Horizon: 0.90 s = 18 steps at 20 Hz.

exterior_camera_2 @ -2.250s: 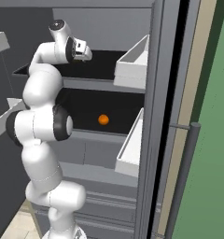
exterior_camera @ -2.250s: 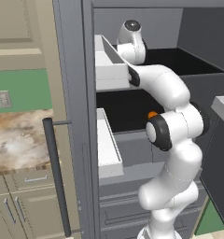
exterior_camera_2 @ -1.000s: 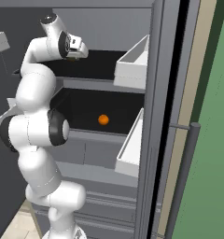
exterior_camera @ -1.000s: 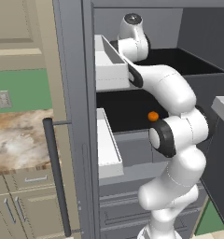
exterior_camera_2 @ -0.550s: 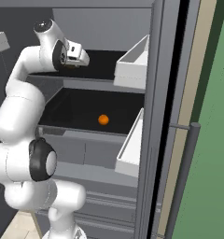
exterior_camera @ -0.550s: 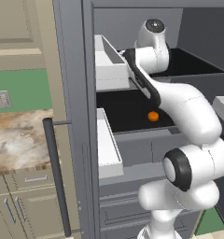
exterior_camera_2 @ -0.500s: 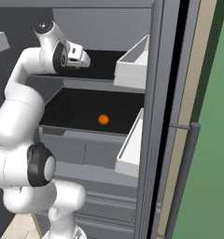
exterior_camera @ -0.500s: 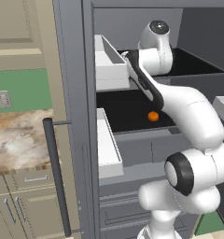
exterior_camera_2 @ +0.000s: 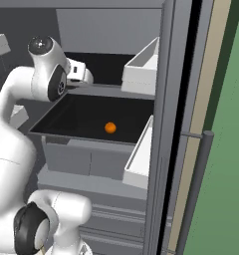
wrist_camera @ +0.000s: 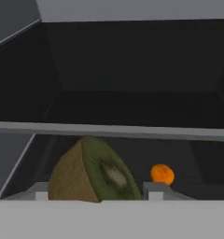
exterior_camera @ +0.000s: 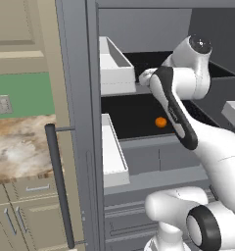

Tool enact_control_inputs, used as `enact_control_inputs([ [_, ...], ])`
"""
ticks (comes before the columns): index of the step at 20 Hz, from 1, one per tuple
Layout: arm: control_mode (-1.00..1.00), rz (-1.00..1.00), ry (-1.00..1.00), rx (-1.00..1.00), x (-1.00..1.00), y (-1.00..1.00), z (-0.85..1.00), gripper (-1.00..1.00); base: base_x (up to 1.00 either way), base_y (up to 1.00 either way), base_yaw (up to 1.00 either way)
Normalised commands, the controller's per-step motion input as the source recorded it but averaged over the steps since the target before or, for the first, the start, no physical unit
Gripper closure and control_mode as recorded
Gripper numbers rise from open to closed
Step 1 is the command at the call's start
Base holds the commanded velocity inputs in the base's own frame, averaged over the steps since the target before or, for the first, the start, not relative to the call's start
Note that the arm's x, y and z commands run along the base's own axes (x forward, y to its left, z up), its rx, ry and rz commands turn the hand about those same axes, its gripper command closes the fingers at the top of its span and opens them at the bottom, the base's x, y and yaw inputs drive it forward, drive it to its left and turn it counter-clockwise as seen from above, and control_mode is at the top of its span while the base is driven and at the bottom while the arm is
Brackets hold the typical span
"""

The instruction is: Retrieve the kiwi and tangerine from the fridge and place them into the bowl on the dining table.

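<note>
The kiwi (wrist_camera: pixel 93 170), a cut half with brown skin and a green face, sits between my gripper's (wrist_camera: pixel 97 192) two finger tips, and the gripper is shut on it. It hangs in front of the edge of the fridge's upper shelf. In the right base view the hand (exterior_camera_2: pixel 80 73) is at that shelf's front left. The tangerine (exterior_camera: pixel 160 122) (exterior_camera_2: pixel 110 127) (wrist_camera: pixel 162 174) lies alone on the dark lower shelf, below and beyond the hand. The slate-grey fridge (exterior_camera: pixel 75 98) (exterior_camera_2: pixel 171 99) stands open. The bowl and the dining table are out of view.
White door bins (exterior_camera: pixel 114 63) (exterior_camera_2: pixel 141 67) hang on the open doors on both sides of the shelves, with lower ones (exterior_camera: pixel 112 152) (exterior_camera_2: pixel 139 159) beneath. A marbled counter (exterior_camera: pixel 19 147) and beige cabinets lie left of the fridge. Grey drawers sit under the lower shelf.
The arm's elbow has swung to the right and the hand has come down a little in front of the upper shelf. The tangerine has not moved.
</note>
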Motion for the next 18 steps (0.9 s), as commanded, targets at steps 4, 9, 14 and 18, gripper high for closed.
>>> enact_control_inputs([
  [4,-1.0,0.16,-0.01,0.0,-1.0,0.0,0.0,1.0,0.0,0.0,0.0],
  [9,1.0,0.03,-0.01,0.0,-0.2,0.0,0.0,1.0,-0.75,0.0,0.12],
  [14,1.0,0.0,0.0,0.0,0.0,0.0,0.0,1.0,-0.99,0.0,0.07],
  [18,1.0,0.0,0.0,0.0,0.0,0.0,0.0,1.0,-0.99,0.0,0.03],
])
